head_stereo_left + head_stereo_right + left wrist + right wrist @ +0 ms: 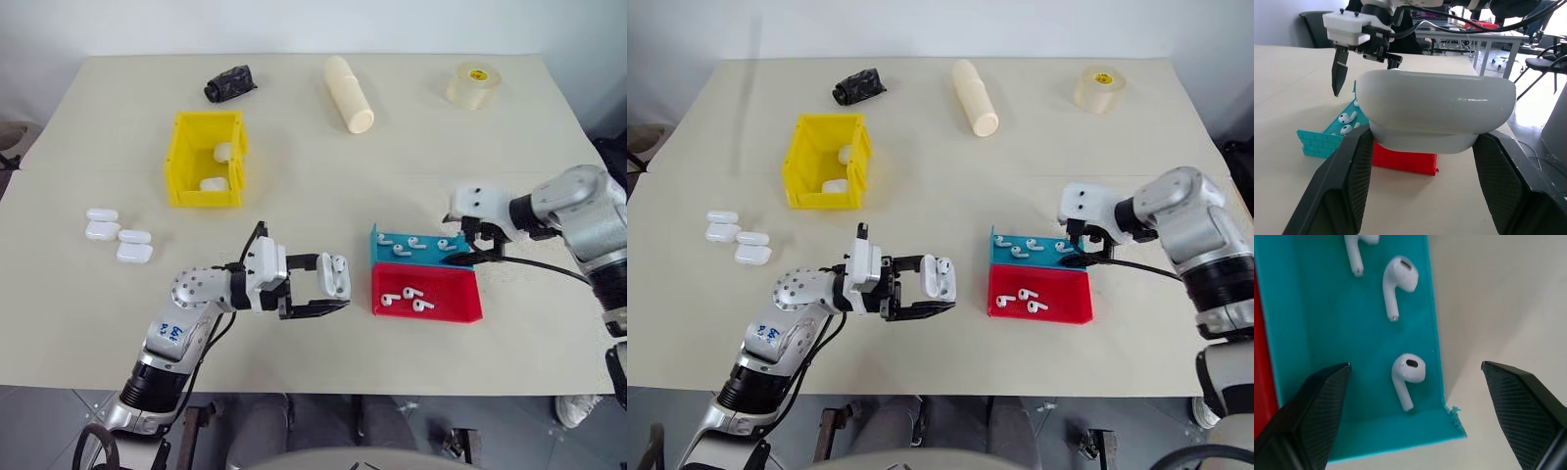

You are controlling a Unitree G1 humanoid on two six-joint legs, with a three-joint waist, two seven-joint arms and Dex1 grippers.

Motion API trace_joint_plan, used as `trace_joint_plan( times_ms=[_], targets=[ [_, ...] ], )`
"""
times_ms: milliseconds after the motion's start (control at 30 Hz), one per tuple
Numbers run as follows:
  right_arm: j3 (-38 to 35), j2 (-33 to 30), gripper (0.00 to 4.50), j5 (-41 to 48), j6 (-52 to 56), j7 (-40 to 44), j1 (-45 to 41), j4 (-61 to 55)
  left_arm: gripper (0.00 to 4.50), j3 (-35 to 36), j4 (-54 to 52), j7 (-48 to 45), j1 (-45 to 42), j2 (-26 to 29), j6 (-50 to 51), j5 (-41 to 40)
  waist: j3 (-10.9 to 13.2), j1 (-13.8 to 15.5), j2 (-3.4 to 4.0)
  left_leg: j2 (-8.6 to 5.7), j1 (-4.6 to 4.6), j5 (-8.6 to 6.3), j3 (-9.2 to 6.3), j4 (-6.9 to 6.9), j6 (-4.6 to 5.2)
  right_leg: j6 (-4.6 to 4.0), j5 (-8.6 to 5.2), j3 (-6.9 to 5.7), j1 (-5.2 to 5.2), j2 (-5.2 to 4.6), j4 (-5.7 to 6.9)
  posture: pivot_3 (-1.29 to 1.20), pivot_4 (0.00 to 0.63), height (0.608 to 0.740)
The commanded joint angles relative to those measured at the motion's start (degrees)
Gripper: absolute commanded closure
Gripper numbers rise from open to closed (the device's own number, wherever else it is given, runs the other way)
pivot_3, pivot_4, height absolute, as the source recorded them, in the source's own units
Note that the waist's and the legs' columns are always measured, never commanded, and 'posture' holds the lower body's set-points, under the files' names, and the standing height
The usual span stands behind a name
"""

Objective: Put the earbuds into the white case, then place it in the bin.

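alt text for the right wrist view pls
The open right gripper hovers over the blue tray, its two black fingers straddling the tray's corner, one white earbud between them. Two more earbuds lie farther along the tray.

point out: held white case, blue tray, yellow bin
white case (334, 275), left eye view, its side between the left fingers
blue tray (427, 257), left eye view, bare floor
yellow bin (179, 166), left eye view, left wall

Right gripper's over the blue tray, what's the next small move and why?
Probably lower the right gripper straight down around the nearest earbud in the blue tray and close: its fingers stand open on either side of it, while the left gripper holds the white case open.
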Motion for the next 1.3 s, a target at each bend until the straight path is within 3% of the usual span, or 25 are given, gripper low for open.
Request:
trace_joint_plan(
  times_ms=[33, 167, 400, 733, 900, 1133, 1300],
  targets=[
    [0.3, 0.6, 0.02, -3.3, -3.8, 1.7, -2.4, 3.3, 1.79, 0.1, -3.5, 0.2, 0.4, 0.3, -0.4, -0.4, 0.0, 0.0, 0.00, 0.01, 0.00, 0.01, -0.01, 0.01, -0.01, 0.00, 0.00, 0.00, 0.00, 0.01, 0.02, 0.00, 0.150, 0.740],
    [0.2, 2.0, 0.55, -4.9, -5.3, 2.9, -3.1, 5.1, 1.79, 0.1, -3.5, 0.2, 0.4, 0.3, -0.5, -0.4, 0.0, 0.0, 0.00, 0.02, 0.00, 0.01, -0.01, 0.03, -0.03, 0.00, 0.00, 0.00, 0.01, 0.02, 0.03, 0.00, 0.150, 0.740],
    [0.6, 2.2, 2.85, -7.9, -6.8, 5.5, -2.6, 5.2, 1.79, 0.2, -3.9, 0.2, 0.5, 0.4, -0.1, -0.7, 0.0, 0.0, 0.00, 0.02, 0.01, 0.01, -0.01, 0.07, -0.03, 0.00, 0.00, 0.00, 0.01, 0.02, 0.07, 0.00, 0.150, 0.740],
    [0.9, 3.3, 2.85, -10.8, -5.7, 6.9, -3.0, 5.5, 1.79, 0.3, -3.5, 0.0, -0.4, 0.1, 0.2, -0.9, 0.0, 0.0, 0.00, 0.01, 0.03, 0.01, -0.02, 0.09, -0.02, 0.00, 0.00, 0.01, 0.04, 0.02, 0.08, 0.00, 0.150, 0.740],
    [0.6, 3.7, 3.96, -10.9, -5.2, 7.2, -2.6, 5.2, 1.79, 0.5, -3.7, 0.1, -0.5, 0.1, 0.6, -1.2, 0.0, 0.0, 0.00, 0.01, 0.03, 0.01, -0.01, 0.10, -0.02, 0.00, 0.00, 0.01, 0.04, 0.01, 0.08, 0.00, 0.150, 0.740],
    [-1.6, 4.2, 3.96, -9.1, -3.7, 6.1, -1.6, 2.8, 1.79, 0.7, -3.6, 0.1, -0.7, 0.1, 0.7, -1.2, 0.0, -0.2, 0.00, 0.03, 0.05, 0.01, -0.01, 0.09, -0.03, 0.00, 0.00, 0.01, 0.05, 0.03, 0.09, 0.00, 0.150, 0.740],
    [-9.2, 3.1, 3.96, -2.5, 0.9, 5.4, 1.5, -4.3, 1.79, 0.8, -3.3, -0.1, -0.9, 0.2, 0.8, -1.3, 0.0, -0.2, 0.00, 0.04, 0.05, 0.01, -0.03, 0.07, -0.03, 0.00, 0.00, 0.00, 0.05, 0.03, 0.08, 0.00, 0.150, 0.740]
  ],
)
